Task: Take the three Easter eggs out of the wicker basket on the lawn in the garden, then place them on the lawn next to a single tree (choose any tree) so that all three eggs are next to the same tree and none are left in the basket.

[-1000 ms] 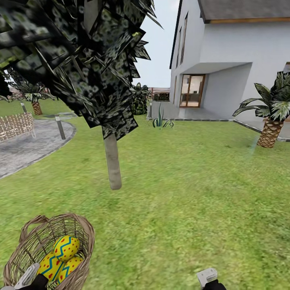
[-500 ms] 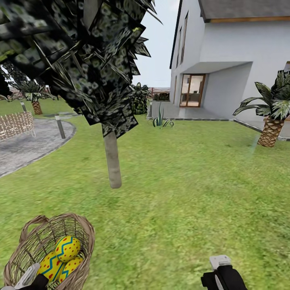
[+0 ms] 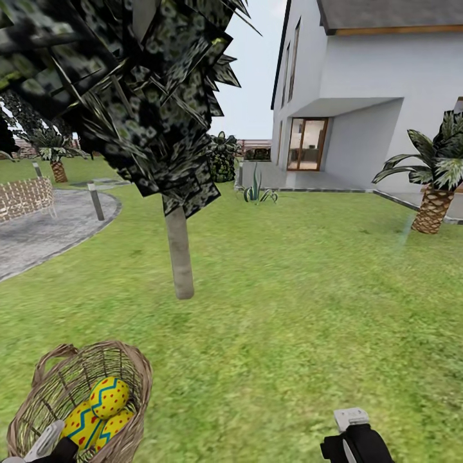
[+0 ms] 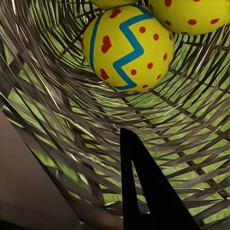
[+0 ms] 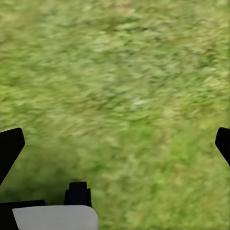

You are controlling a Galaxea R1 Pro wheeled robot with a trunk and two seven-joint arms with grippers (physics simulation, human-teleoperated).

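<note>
Easter eggs [image 3: 99,411] inside wicker basket [image 3: 132,373]

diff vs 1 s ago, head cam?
The right gripper rose further into view at the bottom edge, its black wrist now showing. Nothing was grasped or released. The three Easter eggs stay in the wicker basket, with the left gripper at its near rim; the tree and the lawn are unchanged.

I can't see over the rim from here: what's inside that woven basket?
Inside the wicker basket lie three Easter eggs, piled together, with the left gripper reaching in. The basket floor under the eggs is an open weave.
</note>
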